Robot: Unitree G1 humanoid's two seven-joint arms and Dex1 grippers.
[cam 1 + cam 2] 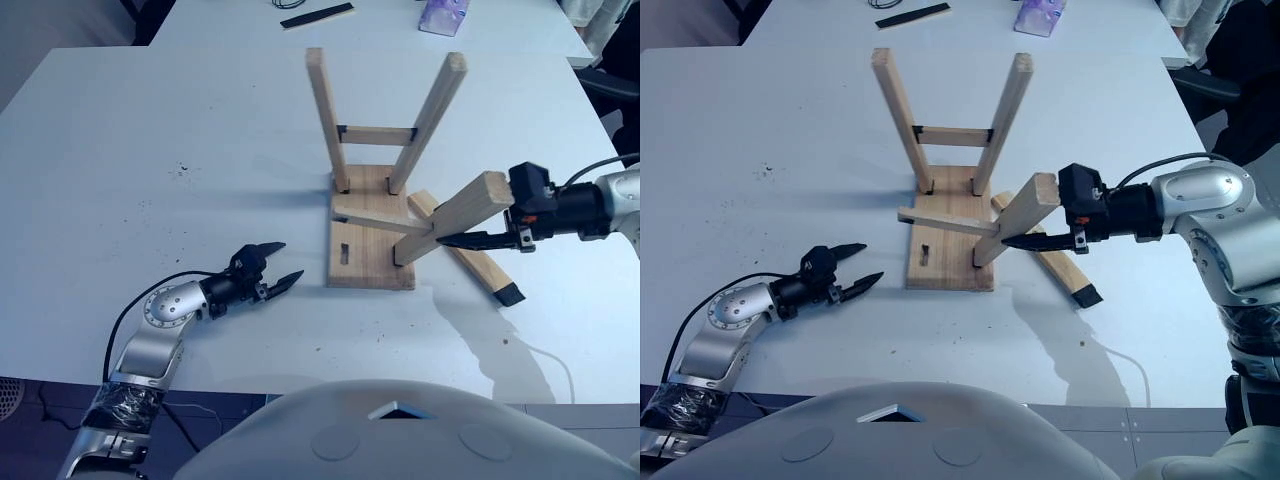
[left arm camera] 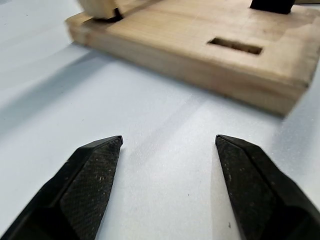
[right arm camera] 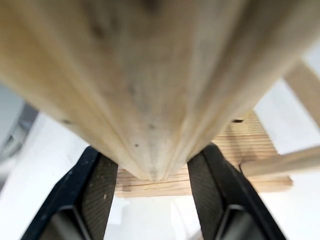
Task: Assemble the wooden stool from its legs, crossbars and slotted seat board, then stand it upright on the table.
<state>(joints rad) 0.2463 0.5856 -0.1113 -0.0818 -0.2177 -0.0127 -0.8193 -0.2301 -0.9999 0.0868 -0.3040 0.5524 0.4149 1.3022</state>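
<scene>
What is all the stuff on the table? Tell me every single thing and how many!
table: one, white, under everything
seat board: one, light wood, flat in the middle of the table
upright legs: two, light wood, standing in the board's far slots
tilted leg: one, light wood, leaning over the board's near right corner
crossbars: two, light wood, one between the upright legs, one sticking out from the tilted leg
loose leg: one, light wood with a black end, lying right of the board
strip: one, black, far edge
packet: one, purple, far edge
left gripper: one, black, open, left of the board
right gripper: one, black, holding the tilted leg
</scene>
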